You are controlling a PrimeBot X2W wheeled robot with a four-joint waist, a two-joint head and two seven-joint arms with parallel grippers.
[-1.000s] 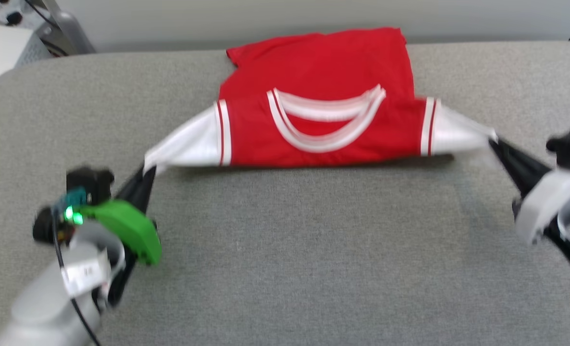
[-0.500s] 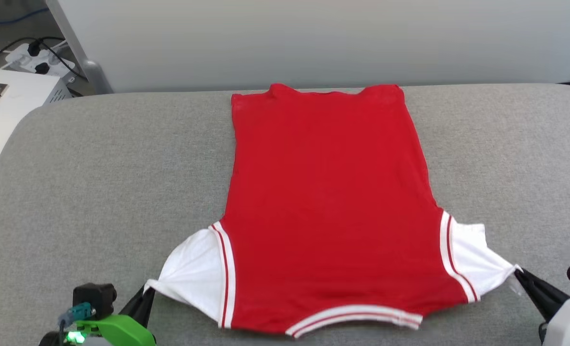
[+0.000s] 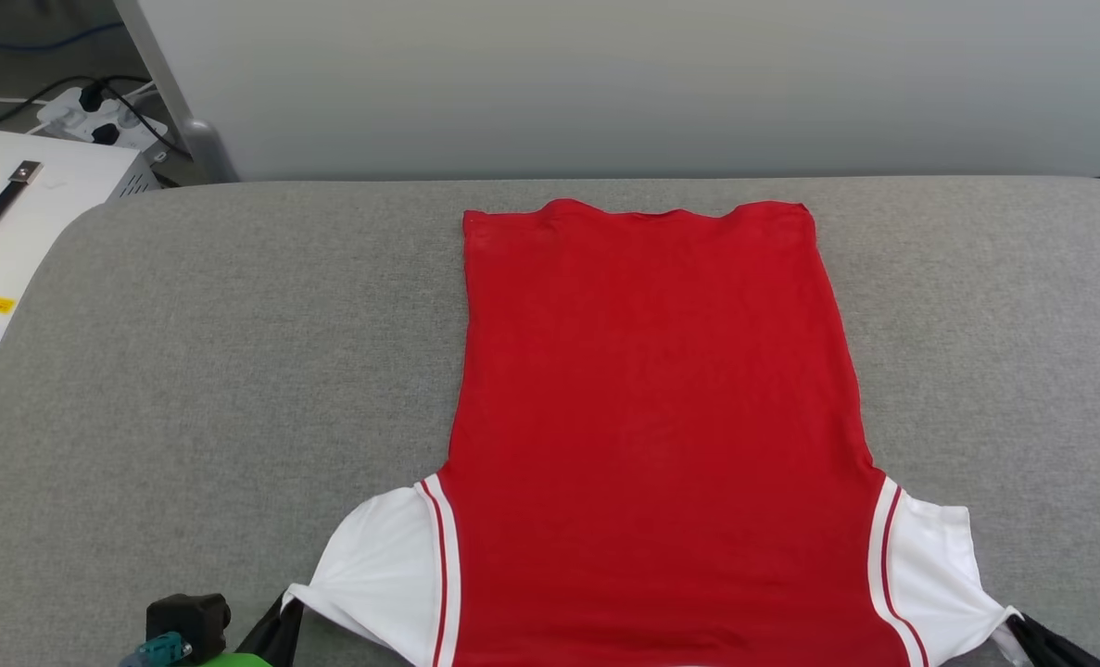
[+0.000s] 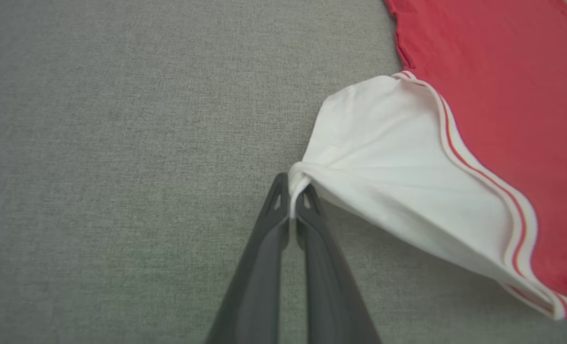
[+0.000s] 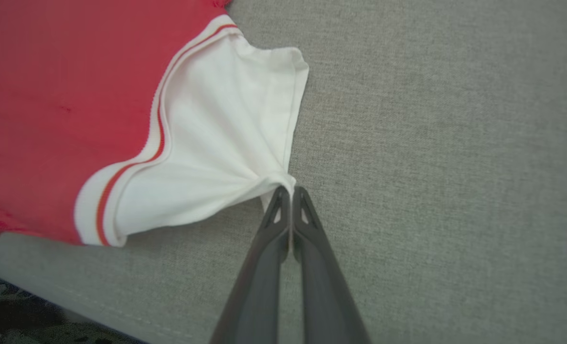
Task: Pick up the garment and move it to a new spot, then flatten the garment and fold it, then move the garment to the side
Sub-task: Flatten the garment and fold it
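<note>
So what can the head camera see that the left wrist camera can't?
Head camera, not the left wrist one: most of the red shirt at once, its right sleeve with the right tool holding its tip, plus a white box and a power strip off to the left.
Left wrist camera, not the head one: a close-up of the left tool pinched shut on a bunched corner of cloth.
Both: the left sleeve with its red stripe, the red cloth beside it, and the grey cushion underneath.
</note>
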